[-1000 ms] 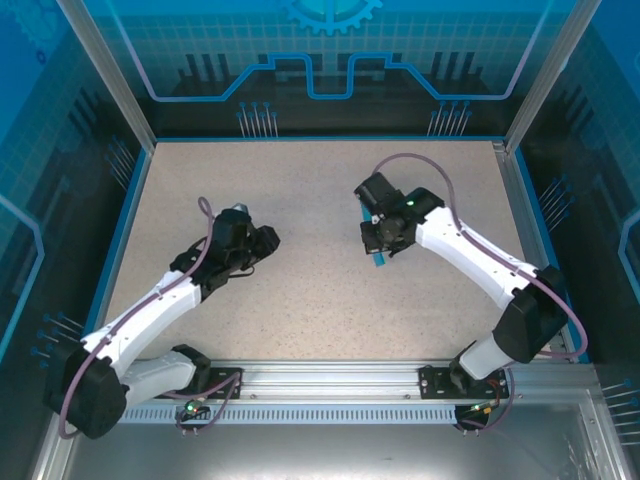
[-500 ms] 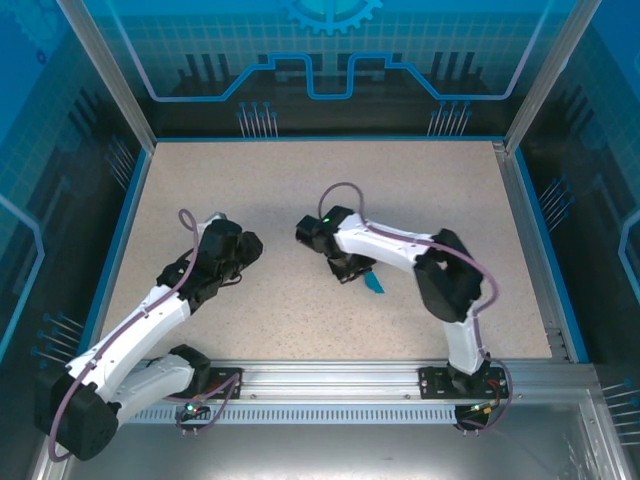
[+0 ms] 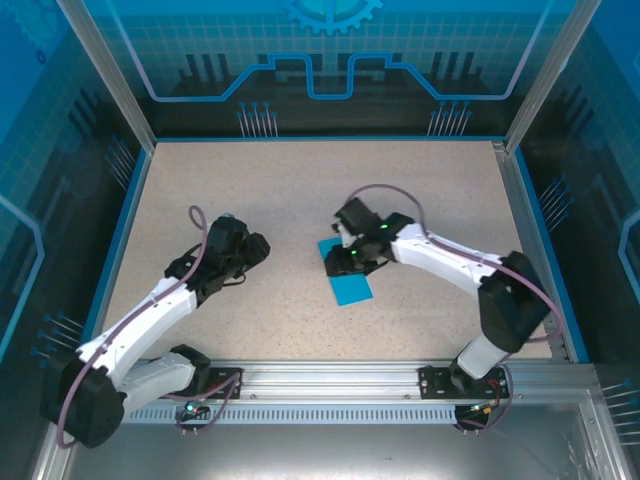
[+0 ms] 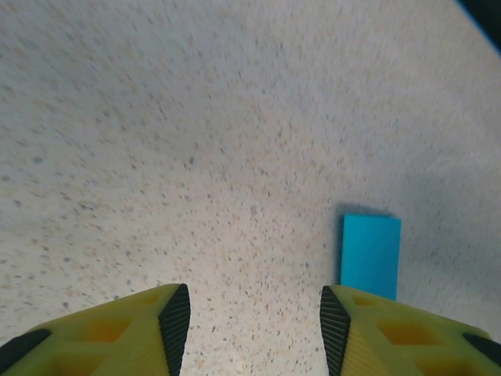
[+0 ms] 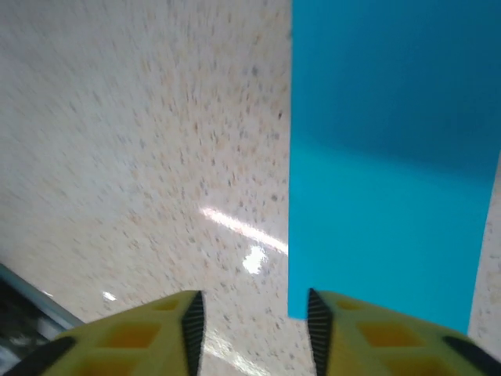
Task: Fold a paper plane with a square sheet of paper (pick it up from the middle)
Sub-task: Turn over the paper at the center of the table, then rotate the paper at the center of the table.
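Note:
The cyan-blue sheet of paper (image 3: 352, 289) lies flat on the speckled table as a rectangle longer than wide, near the middle. My right gripper (image 3: 347, 262) hovers over its far half and hides part of it. In the right wrist view the paper (image 5: 391, 157) spreads ahead and right, its left edge beside the right finger. That gripper (image 5: 252, 329) is open, with bare table between its fingers. My left gripper (image 3: 255, 247) is left of the paper and apart from it. It is open (image 4: 254, 321) and empty, with the paper (image 4: 369, 254) ahead right.
The speckled table (image 3: 300, 180) is ringed by a blue rim and transparent walls on a metal frame (image 3: 110, 80). The arm bases sit on a metal rail (image 3: 330, 375) at the near edge. Free tabletop spreads behind and to both sides of the paper.
My right arm swung back to the right and its gripper now sits over the paper. The paper, earlier a small sliver beside the gripper, now lies spread as a flat rectangle. My left gripper barely shifted.

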Robot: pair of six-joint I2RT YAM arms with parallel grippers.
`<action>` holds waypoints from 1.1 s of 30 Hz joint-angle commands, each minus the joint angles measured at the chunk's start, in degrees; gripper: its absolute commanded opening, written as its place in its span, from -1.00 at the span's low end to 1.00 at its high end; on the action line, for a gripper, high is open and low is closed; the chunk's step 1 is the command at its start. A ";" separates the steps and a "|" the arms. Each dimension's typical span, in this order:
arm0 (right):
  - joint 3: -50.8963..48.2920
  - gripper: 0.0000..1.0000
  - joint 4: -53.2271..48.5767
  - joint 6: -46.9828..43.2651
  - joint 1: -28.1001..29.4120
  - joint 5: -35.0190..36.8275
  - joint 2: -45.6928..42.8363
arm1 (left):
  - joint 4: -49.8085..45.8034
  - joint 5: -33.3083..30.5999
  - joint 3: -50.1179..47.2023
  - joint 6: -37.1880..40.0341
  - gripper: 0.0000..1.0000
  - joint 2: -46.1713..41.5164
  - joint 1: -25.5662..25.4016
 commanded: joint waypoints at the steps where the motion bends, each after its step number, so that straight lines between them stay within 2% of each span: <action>1: -6.90 -0.36 14.50 0.83 -2.65 -14.97 0.95 | 4.02 10.49 2.56 2.09 0.00 5.49 0.55; 5: -9.78 -0.57 19.19 1.67 -3.23 -18.43 4.35 | 8.12 19.75 5.72 2.58 -0.02 13.48 0.50; 11: -12.61 -0.60 24.88 5.41 -3.05 -16.88 8.85 | 8.87 26.15 9.94 2.54 -0.03 21.72 0.46; 20: -19.53 -0.60 35.54 16.83 -1.60 -11.05 10.94 | 8.41 30.29 13.26 3.99 -0.04 27.55 0.11; 24: -22.52 -0.58 42.02 25.86 0.26 -7.53 10.95 | 8.80 32.60 15.57 4.65 -0.05 29.98 -0.62; 29: -23.93 -0.57 45.30 33.26 2.79 -2.29 10.55 | 8.13 32.92 19.95 4.11 -0.19 35.49 -1.39; 33: -25.31 -0.49 48.89 32.76 2.65 -4.12 6.48 | 8.83 34.78 24.39 3.44 -0.30 41.12 -1.45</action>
